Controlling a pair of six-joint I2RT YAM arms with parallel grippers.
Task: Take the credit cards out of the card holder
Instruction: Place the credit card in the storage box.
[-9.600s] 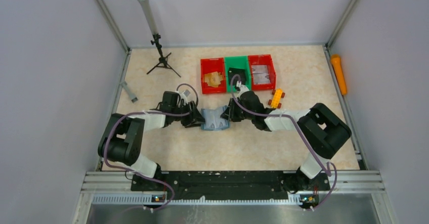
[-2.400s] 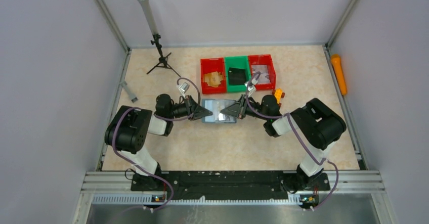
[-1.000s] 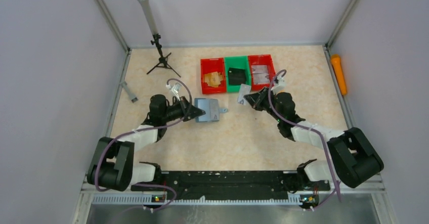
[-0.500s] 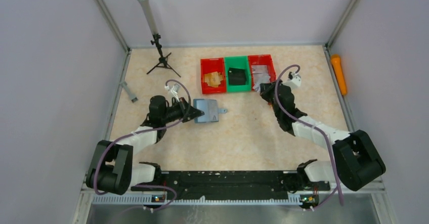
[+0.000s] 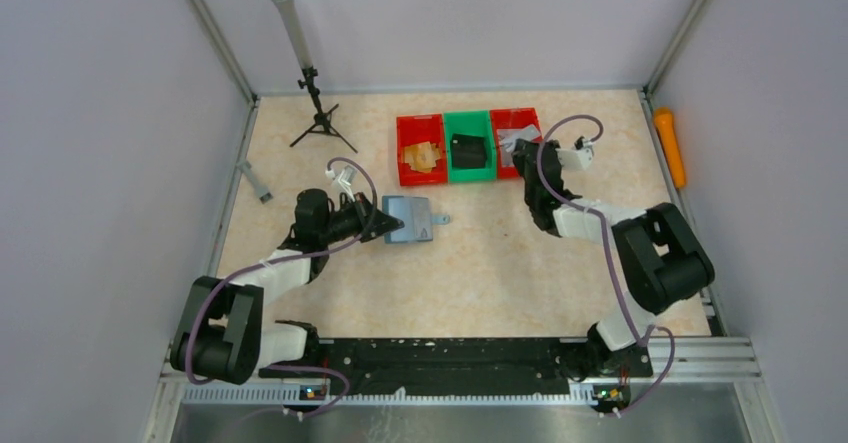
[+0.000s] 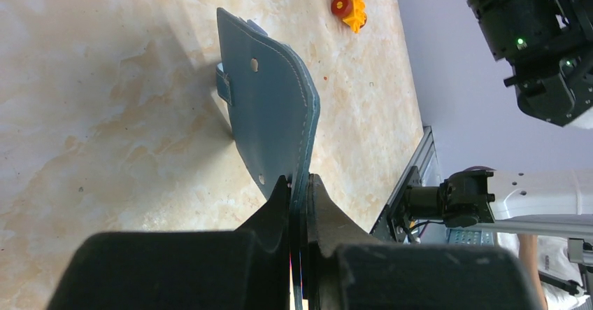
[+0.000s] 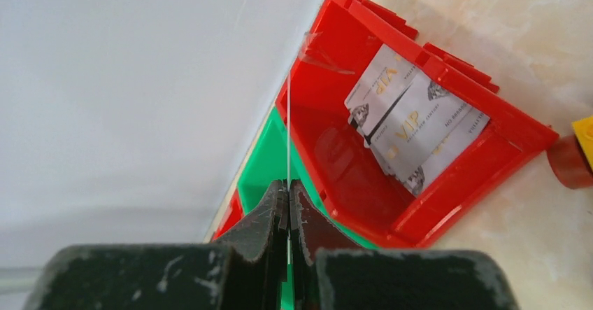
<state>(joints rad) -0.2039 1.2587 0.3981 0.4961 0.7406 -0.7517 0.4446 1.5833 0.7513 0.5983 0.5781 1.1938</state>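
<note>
Slate-teal and flat, the card holder (image 6: 273, 114) is held left of the table's centre, well apart from the bins. The left gripper (image 6: 299, 184) is pinching one edge of it, with both fingers pressed onto the flap. The holder is lifted clear of the table (image 6: 105, 114).

The right gripper (image 7: 287, 184) is clamping a thin held card (image 7: 288, 114), seen edge-on, above the right-hand red bin (image 7: 447, 205). Silver cards (image 7: 412, 124) are already lying in that bin.

**Hazards from this position**

- The held card is over the inside of the right-hand red bin. A release here is likely to drop it into that bin, but it may tip into the wrong bin.
- The card is held out sideways. On release it may lean against the bin wall, or cling to one finger.
- The left gripper is gripping only the holder's margin. Any sweep or lift may let the holder swing, sag or slip out.
- Whether more cards are sitting inside the holder cannot be told, so stopping now risks an incomplete task.
</note>
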